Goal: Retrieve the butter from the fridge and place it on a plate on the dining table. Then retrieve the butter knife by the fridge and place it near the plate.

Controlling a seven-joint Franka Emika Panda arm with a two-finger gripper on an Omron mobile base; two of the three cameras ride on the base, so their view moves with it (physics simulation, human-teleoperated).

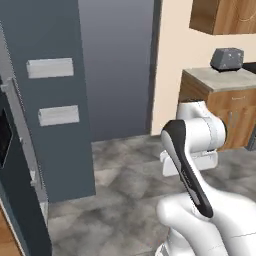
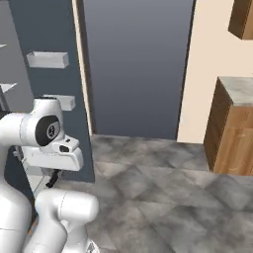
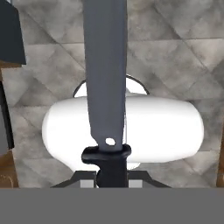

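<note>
Right up against the hand camera is the butter knife (image 3: 106, 87): its black handle sits low between the finger tips and the long dark grey blade runs straight up across the picture, a small hole showing just above the guard. The hand (image 3: 111, 181) is closed around that handle (the finger tips show on either side of it, and the knife plainly sits clamped between them). Behind the blade lies the grey marbled floor (image 3: 183, 52).

From the left base view the white arm (image 1: 195, 165) is folded up close to its own base, a dark stripe running along one link. To its left stands the fridge (image 1: 55, 100), slate-blue, with one door swung open so that two pale door shelves (image 1: 50, 67) face the room; a grey handle runs down the edge nearest the camera. A dark grey panel (image 1: 117, 65) fills the space behind the door.

Over on the right a wooden cabinet carries a stone worktop (image 1: 222, 77), and a grey toaster (image 1: 227, 58) sits on it against the cream wall, beneath a wooden wall cupboard (image 1: 222, 16).

From the right base view something small and dark pokes out under the wrist, beside the open fridge door (too small to tell what it is).
</note>
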